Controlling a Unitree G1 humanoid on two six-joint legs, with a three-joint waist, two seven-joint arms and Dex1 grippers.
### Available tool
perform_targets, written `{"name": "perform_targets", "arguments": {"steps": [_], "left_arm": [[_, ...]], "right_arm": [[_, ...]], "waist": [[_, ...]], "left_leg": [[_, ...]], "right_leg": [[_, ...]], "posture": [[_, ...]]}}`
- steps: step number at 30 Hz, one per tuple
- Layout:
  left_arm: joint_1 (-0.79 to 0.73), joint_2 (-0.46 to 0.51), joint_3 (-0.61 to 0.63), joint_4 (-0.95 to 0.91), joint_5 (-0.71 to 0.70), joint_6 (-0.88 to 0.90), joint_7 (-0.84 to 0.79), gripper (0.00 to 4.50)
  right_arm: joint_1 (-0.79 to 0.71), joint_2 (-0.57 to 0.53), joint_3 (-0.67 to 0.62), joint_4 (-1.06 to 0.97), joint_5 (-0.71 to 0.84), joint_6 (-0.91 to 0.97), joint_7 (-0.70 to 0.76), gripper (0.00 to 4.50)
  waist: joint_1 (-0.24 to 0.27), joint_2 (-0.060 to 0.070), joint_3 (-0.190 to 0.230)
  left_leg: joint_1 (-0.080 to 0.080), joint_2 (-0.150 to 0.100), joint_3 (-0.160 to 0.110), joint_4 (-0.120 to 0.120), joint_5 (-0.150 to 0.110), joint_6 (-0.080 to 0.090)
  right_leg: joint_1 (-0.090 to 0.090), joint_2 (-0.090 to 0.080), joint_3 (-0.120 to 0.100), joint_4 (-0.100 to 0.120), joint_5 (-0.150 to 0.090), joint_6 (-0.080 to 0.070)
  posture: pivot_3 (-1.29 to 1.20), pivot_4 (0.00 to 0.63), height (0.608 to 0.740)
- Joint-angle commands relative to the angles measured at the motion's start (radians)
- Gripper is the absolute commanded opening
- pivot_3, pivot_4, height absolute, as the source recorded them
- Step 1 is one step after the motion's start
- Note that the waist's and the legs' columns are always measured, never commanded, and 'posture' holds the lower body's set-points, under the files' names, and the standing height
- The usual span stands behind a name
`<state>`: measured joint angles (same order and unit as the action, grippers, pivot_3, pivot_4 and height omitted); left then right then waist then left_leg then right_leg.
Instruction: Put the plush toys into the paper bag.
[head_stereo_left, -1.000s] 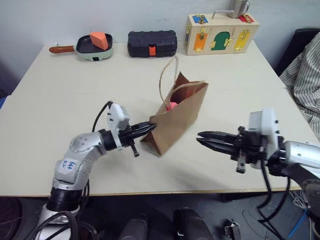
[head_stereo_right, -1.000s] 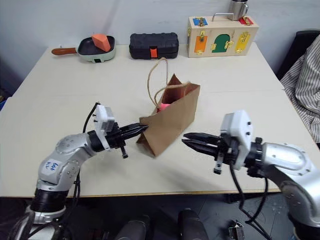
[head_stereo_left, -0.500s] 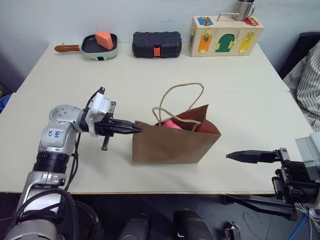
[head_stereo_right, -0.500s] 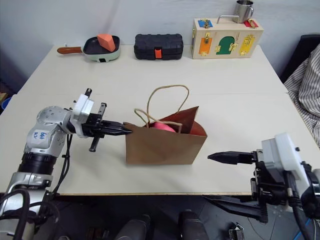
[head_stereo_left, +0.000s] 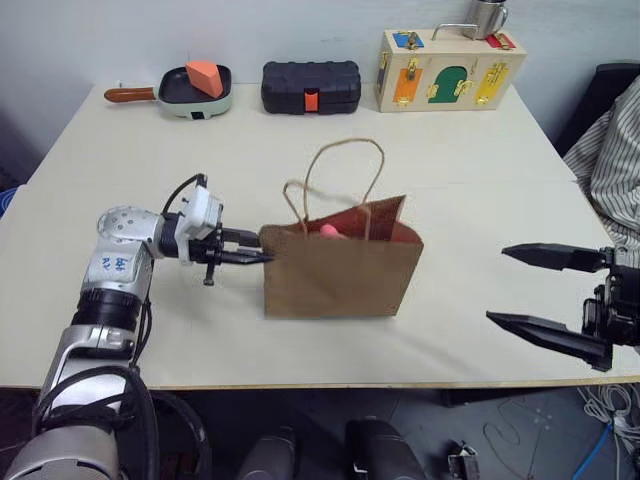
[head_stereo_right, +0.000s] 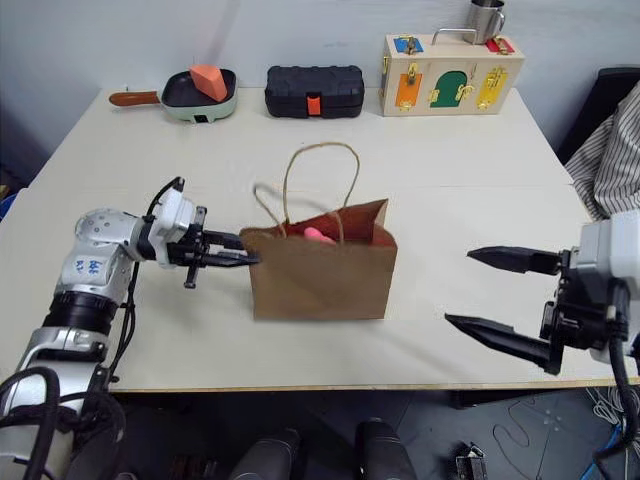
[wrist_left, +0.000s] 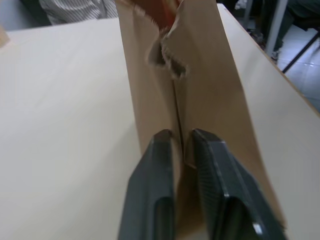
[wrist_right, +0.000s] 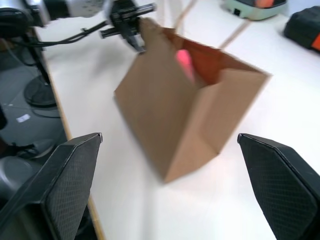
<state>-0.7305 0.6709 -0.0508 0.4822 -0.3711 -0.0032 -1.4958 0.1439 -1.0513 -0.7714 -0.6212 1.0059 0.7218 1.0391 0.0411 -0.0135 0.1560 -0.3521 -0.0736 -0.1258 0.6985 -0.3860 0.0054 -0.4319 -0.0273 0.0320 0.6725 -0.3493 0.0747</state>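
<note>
Left hand (head_stereo_left: 262, 256): fingers slightly parted astride paper bag (head_stereo_left: 340, 275) edge at 9 o'clock. Right hand (head_stereo_left: 522, 285): wide open, empty. Pink plush toy (head_stereo_left: 329, 231) bagged; orange wedge in frying pan.

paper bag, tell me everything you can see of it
The paper bag is brown kraft paper with two twisted cord loop handles, standing upright on the table, mouth open. Its inside looks reddish, and a pink toy peeks over the rim. The left gripper has its jaws on either side of the bag's side edge, which is torn near the top.
</note>
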Motion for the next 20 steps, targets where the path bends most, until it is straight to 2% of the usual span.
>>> {"name": "perform_targets", "arguments": {"steps": [1,3,7,9,12,15,20], "left_arm": [[0.038,0.061,0.055,-0.166,-0.041,0.114,0.041,2.18],[0.081,0.111,0.084,-0.255,-0.076,0.221,0.060,2.80],[0.188,0.296,0.188,-0.404,-0.200,0.514,0.048,4.05],[0.227,0.367,0.259,-0.431,-0.237,0.591,0.059,4.48],[0.277,0.456,0.383,-0.453,-0.298,0.682,0.057,4.48],[0.292,0.491,0.470,-0.471,-0.358,0.743,0.065,4.48],[0.300,0.505,0.485,-0.486,-0.350,0.710,0.063,4.48]], "right_arm": [[-0.034,-0.019,0.039,0.034,-0.043,-0.049,0.037,4.50],[-0.055,-0.030,0.069,0.061,-0.066,-0.068,0.066,4.50],[-0.136,-0.088,0.118,0.166,-0.094,-0.086,0.146,4.50],[-0.168,-0.119,0.125,0.219,-0.097,-0.090,0.195,4.50],[-0.221,-0.163,0.132,0.317,-0.091,-0.080,0.275,4.50],[-0.283,-0.186,0.164,0.411,-0.103,-0.083,0.321,4.50],[-0.366,-0.175,0.225,0.494,-0.139,-0.102,0.350,4.50]], "waist": [[0.001,0.000,0.000],[0.001,0.000,0.000],[-0.010,0.001,0.002],[-0.014,0.002,0.003],[-0.015,0.006,0.006],[-0.011,0.009,0.007],[-0.013,0.013,0.010]], "left_leg": [[0.000,0.000,0.000,0.000,0.000,0.000],[0.000,0.000,0.000,0.000,0.000,0.000],[0.000,0.000,0.000,-0.001,0.000,0.000],[0.000,0.000,0.000,-0.001,0.000,0.000],[0.000,0.000,0.000,-0.001,0.000,0.000],[0.000,0.000,0.000,-0.001,0.000,0.000],[0.000,0.000,0.000,-0.001,0.000,0.001]], "right_leg": [[0.000,0.000,0.000,0.000,0.000,0.000],[0.000,0.000,0.000,0.000,0.000,0.000],[-0.001,0.000,0.000,0.000,0.000,0.000],[0.000,0.000,0.000,0.000,0.000,0.000],[0.000,0.000,0.000,-0.001,0.000,0.000],[0.001,-0.001,0.000,-0.003,0.000,0.000],[0.001,-0.001,0.000,-0.004,0.000,0.000]], "posture": [[0.00,0.150,0.740],[0.00,0.150,0.740],[0.00,0.150,0.740],[0.00,0.150,0.740],[0.00,0.150,0.740],[0.00,0.150,0.740],[0.00,0.150,0.740]]}}
